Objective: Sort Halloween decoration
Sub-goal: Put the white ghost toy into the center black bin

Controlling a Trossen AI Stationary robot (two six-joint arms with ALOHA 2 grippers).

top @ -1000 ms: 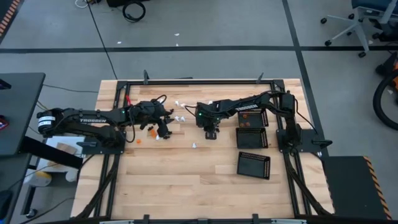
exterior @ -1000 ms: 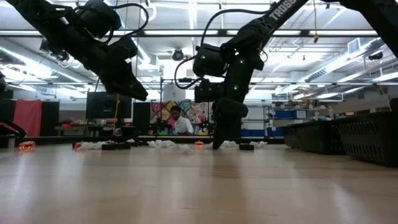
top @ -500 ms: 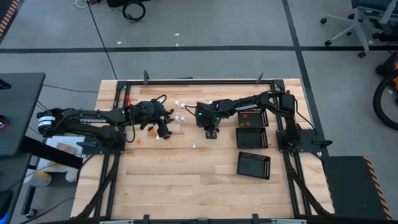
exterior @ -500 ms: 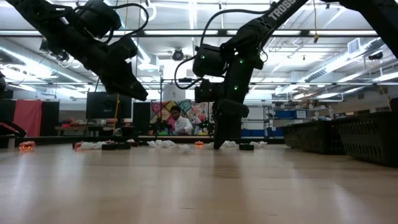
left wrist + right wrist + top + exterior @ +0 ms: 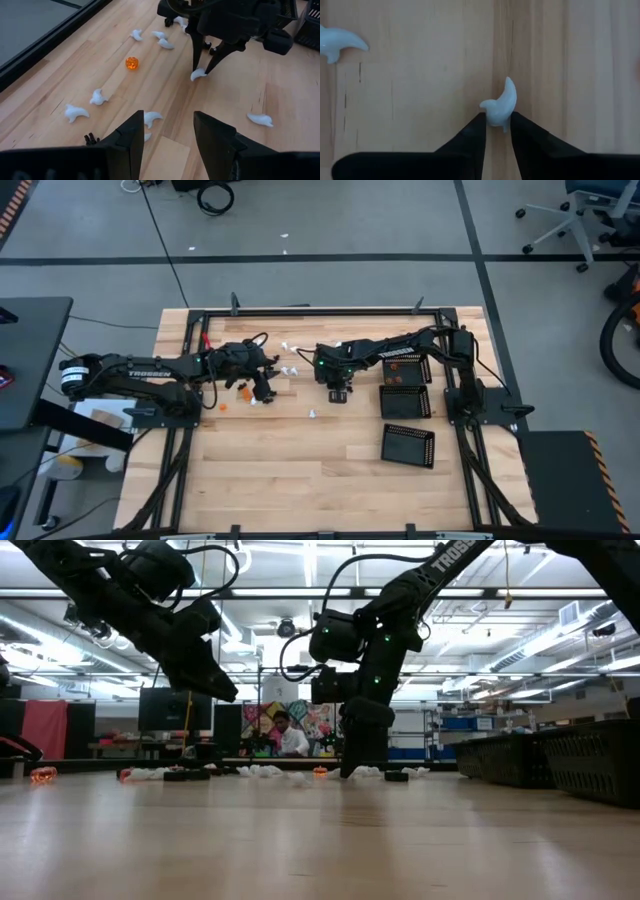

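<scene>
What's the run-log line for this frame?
right gripper: fingers closing around white ghost piece on table | left gripper: open, hovering, empty | trays: right side

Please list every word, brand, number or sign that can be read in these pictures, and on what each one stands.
"TROSSEN": white letters on the left arm, high view.
"TROSS", cut off by the picture's top edge: on the right arm, low view.
Signs in the room behind the table: too small to read.

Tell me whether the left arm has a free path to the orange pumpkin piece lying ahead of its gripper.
Probably yes: the orange piece lies on bare wood ahead of the open left gripper, only small white pieces nearby. The right gripper works off to one side.
</scene>
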